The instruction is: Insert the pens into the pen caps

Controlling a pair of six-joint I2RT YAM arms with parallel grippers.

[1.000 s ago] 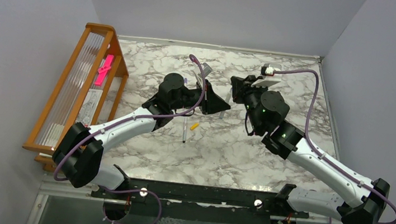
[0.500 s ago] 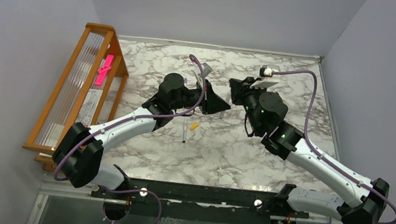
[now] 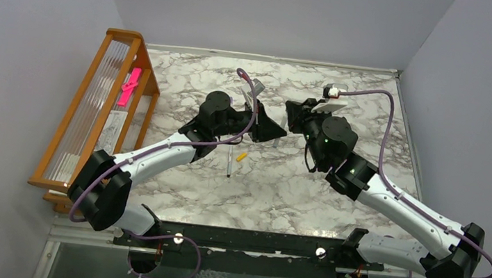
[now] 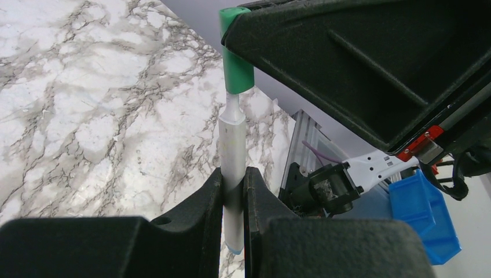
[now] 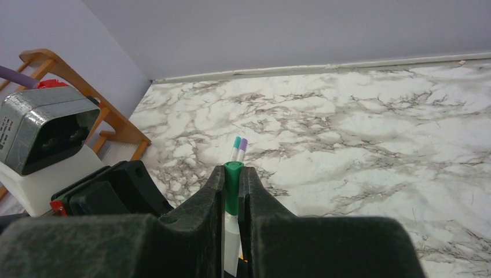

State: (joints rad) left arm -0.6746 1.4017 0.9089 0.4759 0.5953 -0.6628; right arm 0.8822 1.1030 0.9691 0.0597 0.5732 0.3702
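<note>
The green plastic pen cap [image 4: 237,66] sits over the tip of a white-grey barrelled pen [image 4: 231,136]. The two are in line, in the air above the middle of the marble bench [image 3: 293,193], somewhat towards its far edge. My left gripper [image 4: 233,182] pinches the pen's barrel, and my right gripper [image 5: 233,175] is clamped on the cap.

My left wrist view shows a bare narrow neck of pen below the cap. The right wrist view also shows that joint, between its fingers, and overhead the black gripper bodies cover both.

On the bench lies a loose pen [image 3: 229,162] with a small orange cap [image 3: 242,157] just beside it. Two capped pens [image 5: 238,146], teal and purple, lie side by side. A wooden rack [image 3: 124,33] holding a bright pink strip [image 3: 129,87] stands along the left edge.
</note>
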